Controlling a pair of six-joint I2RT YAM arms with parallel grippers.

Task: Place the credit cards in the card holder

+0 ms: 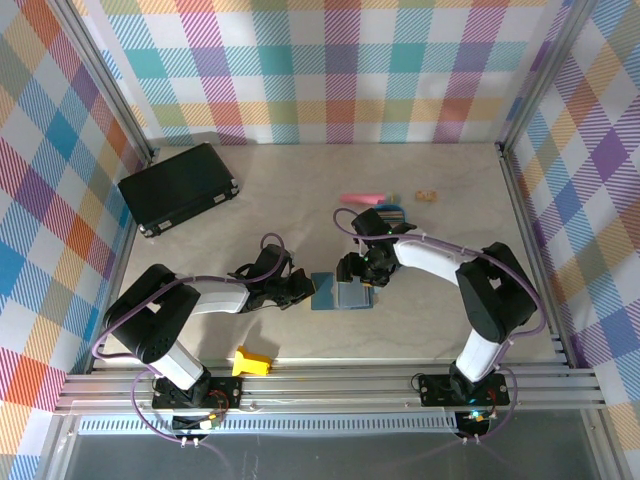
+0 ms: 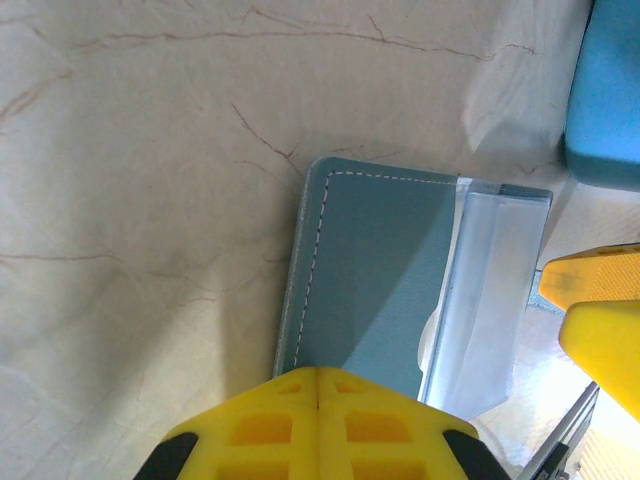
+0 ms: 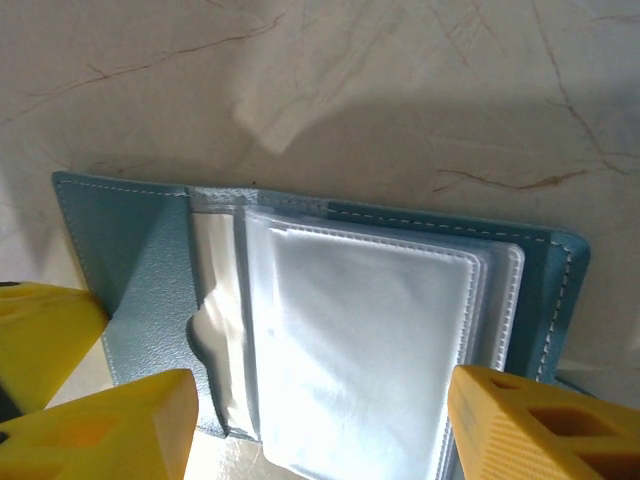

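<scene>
**A:** From the top camera, where did the card holder (image 1: 341,294) lie?

**B:** Open at mid-table, between the arms. The left gripper (image 1: 302,291) was at its left edge and the right gripper (image 1: 360,279) over its right half. A small dark stack, probably the credit cards (image 1: 389,211), sat farther back beside a pink object (image 1: 362,199), well apart from the holder. It was too small to be sure.

**A:** And the left wrist camera?

**B:** The left gripper (image 2: 318,400) had its tips pressed together with nothing between them, at the near edge of the holder's teal flap. I judged it was pinning that flap down. It should press on the cover alone and stay off the clear sleeves (image 2: 490,290), so the pockets can open.

**A:** The right wrist camera?

**B:** The right gripper (image 3: 320,440) was spread and empty, a finger on either side of the sleeves. I saw no card in any pocket. The step looked like readying a pocket. When a card is fetched, it should be pinched by a short edge and fed in flat along the pocket mouth. It should go slowly, so the holder doesn't skid from under the left tips.
</scene>
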